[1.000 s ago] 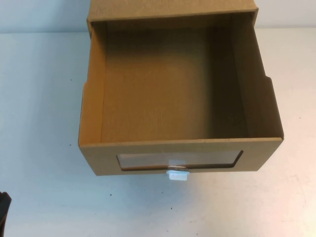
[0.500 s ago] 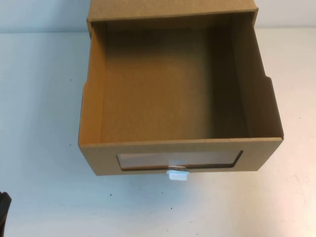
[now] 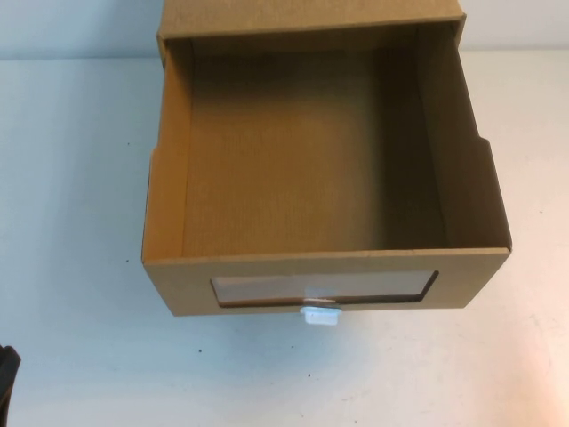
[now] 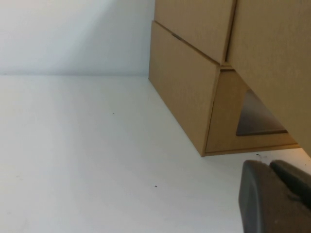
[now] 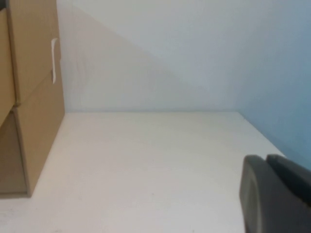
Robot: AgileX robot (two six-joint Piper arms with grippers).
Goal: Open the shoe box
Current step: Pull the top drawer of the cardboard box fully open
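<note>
No change over the last second: high view identical frame to frame.

- Shoe box point(image 3: 302, 160) sat mid-tabletop point(image 3: 71, 178). Its drawer point(image 3: 178, 285) was slid well out of the sleeve point(image 3: 311, 16) toward the robot, interior bare and fully exposed.
- White pull tab point(image 3: 320, 315) hung at the drawer front, just under the window point(image 3: 324, 286); nothing touched it.
- Left gripper point(image 4: 269, 167) was parked low off the box's near-left corner, fingers together, holding nothing.
- Right gripper point(image 5: 266, 159) was parked off the box's right side, well apart from it, fingers pressed together, empty.

Judgement: with the drawer out and both arms clear and idle, the opening looked complete. The stillness read as the end of the task, not a pause mid-pull.
</note>
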